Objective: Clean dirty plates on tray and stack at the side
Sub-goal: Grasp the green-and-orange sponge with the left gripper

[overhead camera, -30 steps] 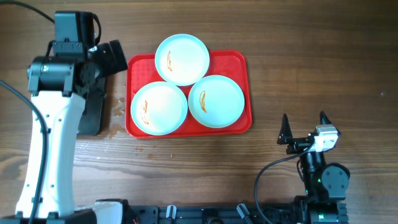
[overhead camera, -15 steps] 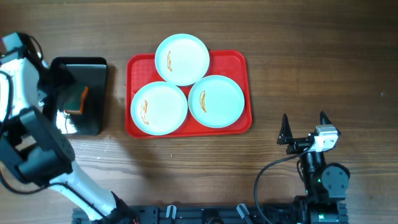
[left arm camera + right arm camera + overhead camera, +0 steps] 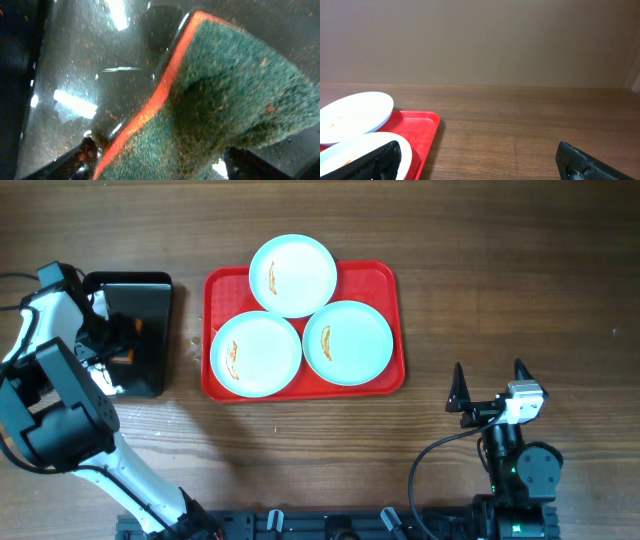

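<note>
left jaws: down in the black tray (image 3: 150, 288), set about the sponge (image 3: 225, 100). they were wide a second ago and are coming in now. the wrist view is filled by the sponge's green scouring face and orange edge, and the jaw tips barely show at the bottom, so i cannot tell whether they are pinching it yet. the sponge sits tilted on the glossy, wet-looking tray floor.

right jaws: spread wide, empty, parked at the near right of the bench (image 3: 520, 270), unmoved.

change: a second ago the left arm (image 3: 55, 405) stood over the black tray and hid most of it. it has since swung out to the far left and dipped its wrist in at the sponge. nothing else has shifted.

plates: all three on the red tray (image 3: 388, 278), none cleaned, none stacked aside.
- far plate (image 3: 292, 275) overhangs the tray's far rim.
- left plate (image 3: 255, 353) and right plate (image 3: 347, 342) sit in front, all three touching or overlapping.
- each carries a small orange-brown smear.

reading: this looks like tool pickup, the opening step. wiping and stacking are all ahead.

writing: no brand, label or lettering readable in any view.
</note>
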